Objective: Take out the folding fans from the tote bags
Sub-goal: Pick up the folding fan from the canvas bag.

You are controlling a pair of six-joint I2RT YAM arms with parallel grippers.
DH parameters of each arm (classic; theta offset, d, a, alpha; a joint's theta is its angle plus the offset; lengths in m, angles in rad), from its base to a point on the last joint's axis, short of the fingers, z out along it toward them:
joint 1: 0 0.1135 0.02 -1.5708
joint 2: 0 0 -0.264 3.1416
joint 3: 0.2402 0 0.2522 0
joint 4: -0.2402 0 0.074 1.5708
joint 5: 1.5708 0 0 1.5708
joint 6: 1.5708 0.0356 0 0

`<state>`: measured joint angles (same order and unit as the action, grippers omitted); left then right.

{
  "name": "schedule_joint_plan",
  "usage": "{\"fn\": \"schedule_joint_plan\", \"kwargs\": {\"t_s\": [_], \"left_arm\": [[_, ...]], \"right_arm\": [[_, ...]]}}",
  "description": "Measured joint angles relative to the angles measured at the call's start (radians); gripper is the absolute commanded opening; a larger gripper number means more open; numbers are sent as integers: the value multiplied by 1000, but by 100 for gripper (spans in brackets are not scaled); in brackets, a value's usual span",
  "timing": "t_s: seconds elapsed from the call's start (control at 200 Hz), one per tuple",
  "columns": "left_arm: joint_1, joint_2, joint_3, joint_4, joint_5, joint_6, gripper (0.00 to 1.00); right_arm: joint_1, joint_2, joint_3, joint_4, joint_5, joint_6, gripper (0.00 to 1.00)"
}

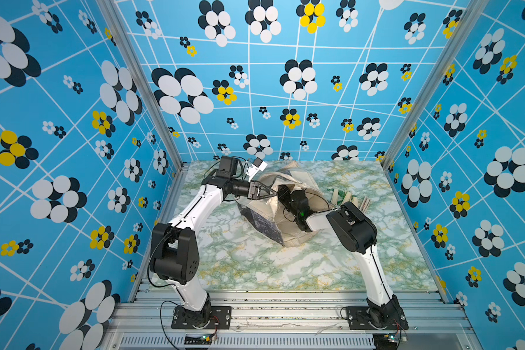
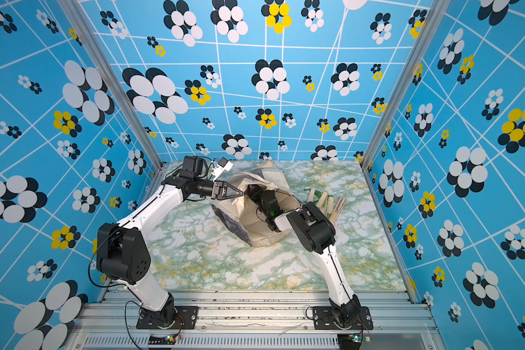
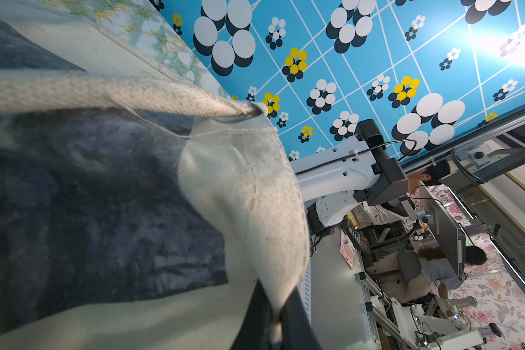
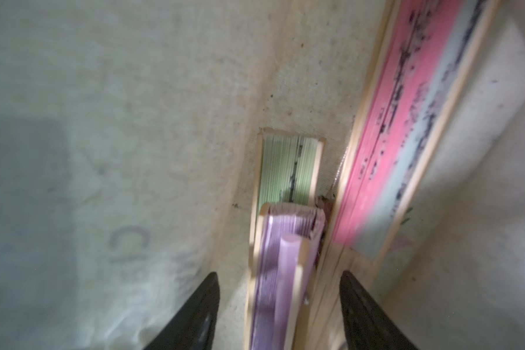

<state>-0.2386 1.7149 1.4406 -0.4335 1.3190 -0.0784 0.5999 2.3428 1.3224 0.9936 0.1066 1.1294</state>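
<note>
Left fingers (image 1: 264,192) clamp the tote bag (image 1: 291,239) at its ten o'clock rim. Right fingers (image 4: 200,309) stand apart inside it — straddling a purple fan (image 4: 265,257), green fan (image 4: 288,169) and pink fan (image 4: 400,121) alongside. Loose fans (image 2: 322,200) lie on the worktop (image 1: 255,266) at its three o'clock.

Left arm (image 1: 194,209) and right arm (image 1: 375,266): white shells, black joint housings (image 1: 173,251), thin black cables (image 3: 405,140), screwed black base plates (image 1: 201,316); left tool (image 1: 274,194) black, tapered.
</note>
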Motion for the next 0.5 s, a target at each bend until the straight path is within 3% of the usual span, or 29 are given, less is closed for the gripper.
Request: {"fn": "schedule_joint_plan", "kwargs": {"t_s": [0.27, 0.5], "left_arm": [[-17, 0, 5, -96, 29, 91, 0], [-24, 7, 63, -244, 32, 211, 0]], "right_arm": [[11, 47, 64, -10, -8, 16, 58], [13, 50, 64, 3, -12, 15, 36]]}}
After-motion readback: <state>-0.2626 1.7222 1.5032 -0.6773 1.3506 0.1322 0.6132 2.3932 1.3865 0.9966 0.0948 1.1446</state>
